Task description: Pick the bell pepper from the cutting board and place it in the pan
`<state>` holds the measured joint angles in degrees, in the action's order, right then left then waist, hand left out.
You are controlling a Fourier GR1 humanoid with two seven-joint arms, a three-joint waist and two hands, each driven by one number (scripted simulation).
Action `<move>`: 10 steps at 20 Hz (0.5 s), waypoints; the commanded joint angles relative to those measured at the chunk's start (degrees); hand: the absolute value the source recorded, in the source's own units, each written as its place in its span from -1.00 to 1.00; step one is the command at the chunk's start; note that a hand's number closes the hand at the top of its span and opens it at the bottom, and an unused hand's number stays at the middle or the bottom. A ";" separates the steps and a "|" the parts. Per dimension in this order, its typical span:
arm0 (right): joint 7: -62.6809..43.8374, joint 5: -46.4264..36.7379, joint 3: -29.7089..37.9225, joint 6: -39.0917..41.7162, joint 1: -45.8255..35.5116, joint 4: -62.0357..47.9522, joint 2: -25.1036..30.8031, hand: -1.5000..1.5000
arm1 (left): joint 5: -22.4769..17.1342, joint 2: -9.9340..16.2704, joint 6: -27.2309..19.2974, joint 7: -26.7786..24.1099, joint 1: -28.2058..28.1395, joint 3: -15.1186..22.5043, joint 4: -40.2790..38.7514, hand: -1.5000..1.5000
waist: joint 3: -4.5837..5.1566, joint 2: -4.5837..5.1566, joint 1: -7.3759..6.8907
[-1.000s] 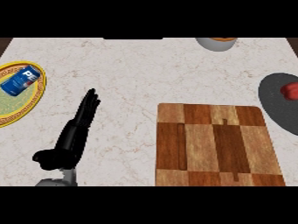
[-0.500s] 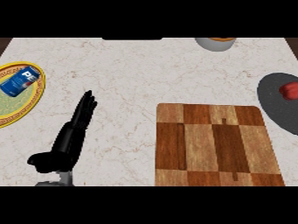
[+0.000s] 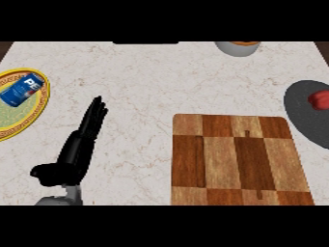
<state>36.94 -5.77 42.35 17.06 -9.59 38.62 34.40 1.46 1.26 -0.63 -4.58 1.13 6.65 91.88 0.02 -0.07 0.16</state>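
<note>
Head view: pepper lies in the pan

The small red bell pepper (image 3: 322,99) sits inside the dark grey round pan (image 3: 311,123) at the frame's right edge. Left of the pan lies the chequered wooden cutting board (image 3: 239,160). At lower left, the left hand (image 3: 75,149) rests with straight fingers.

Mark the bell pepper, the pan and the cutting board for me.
bell pepper (image 3: 322,100), head view, middle of its red body.
pan (image 3: 310,123), head view, bare dark floor.
cutting board (image 3: 238,161), head view, middle of its wooden top.

A kitchen: a pale marble counter (image 3: 159,82) carries a checkered wooden cutting board (image 3: 238,159) and, at its right edge, a dark grey round pan (image 3: 316,123).
</note>
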 commanded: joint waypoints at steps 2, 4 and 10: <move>-6.62 3.79 -0.33 -0.88 6.08 12.53 -1.59 -1.00 | -0.84 0.02 0.76 -0.77 -0.37 -0.94 -0.68 0.00 | 0.04 -0.06 0.17; -4.57 3.09 -1.87 -2.06 5.93 9.57 -1.29 -1.00 | -0.87 0.63 1.53 0.06 -2.09 -0.73 1.44 0.00 | 0.00 0.00 -0.11; -6.77 3.77 -3.78 -4.33 7.38 13.54 -1.86 -1.00 | -0.74 0.84 1.53 1.30 1.05 -2.05 0.82 0.00 | 0.01 0.00 -0.08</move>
<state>33.70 -3.21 39.76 14.38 -4.10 46.04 33.91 1.10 1.34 0.26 -5.35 2.84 4.91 89.50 0.00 -0.02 0.09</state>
